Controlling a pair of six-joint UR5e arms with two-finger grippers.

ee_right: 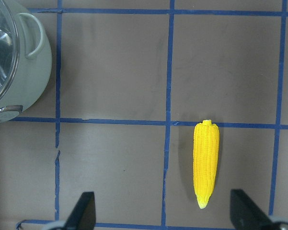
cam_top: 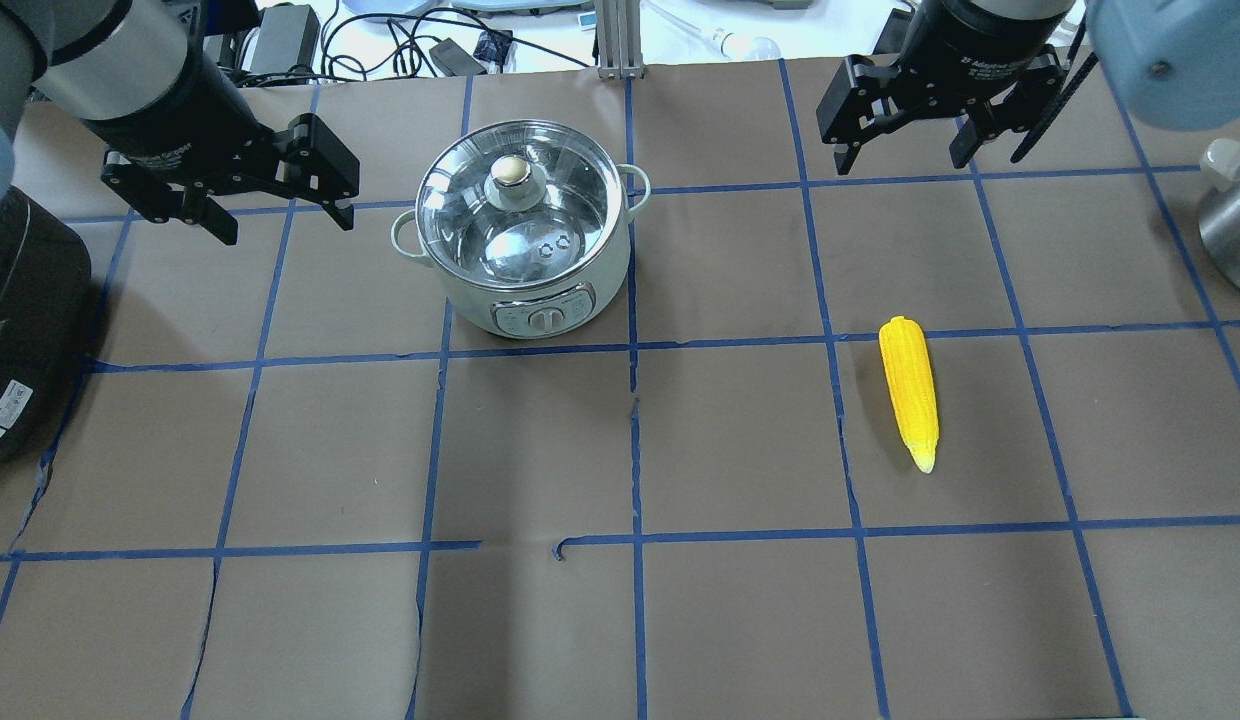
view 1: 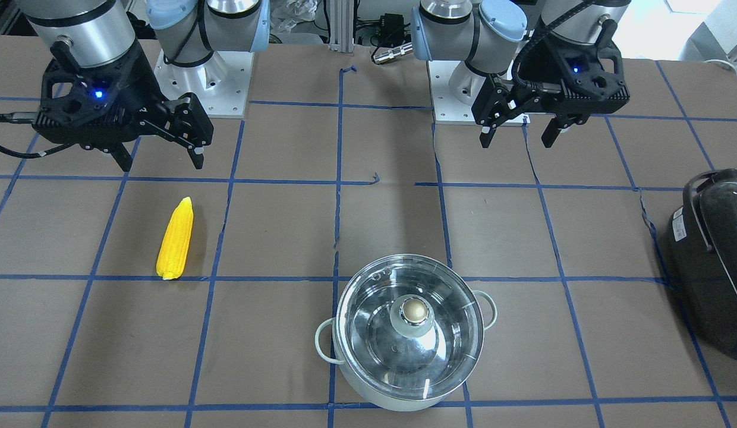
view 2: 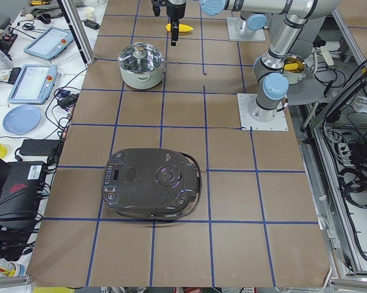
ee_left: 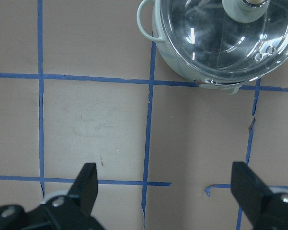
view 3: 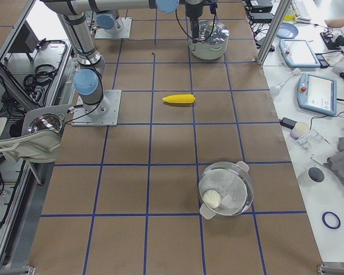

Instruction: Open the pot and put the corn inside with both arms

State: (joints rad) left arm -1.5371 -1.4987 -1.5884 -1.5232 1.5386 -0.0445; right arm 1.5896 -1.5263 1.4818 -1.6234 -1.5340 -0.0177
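The mint-white pot (cam_top: 600, 270) stands at the table's far middle, its clear glass lid (cam_top: 525, 215) shut on it, knob (cam_top: 510, 172) up. It also shows in the front view (view 1: 398, 404). The yellow corn (cam_top: 909, 393) lies flat on the right half, also in the front view (view 1: 175, 239). My left gripper (cam_top: 285, 222) hangs open and empty left of the pot, apart from it; its wrist view shows the pot (ee_left: 175, 64) ahead. My right gripper (cam_top: 902, 158) hangs open and empty beyond the corn; its wrist view shows the corn (ee_right: 206, 163) between its fingers' line.
A big dark rounded appliance (cam_top: 25, 320) sits at the table's left end, also in the front view (view 1: 713, 261). An open steel pot (view 3: 226, 189) stands at the right end. Blue tape lines grid the brown table.
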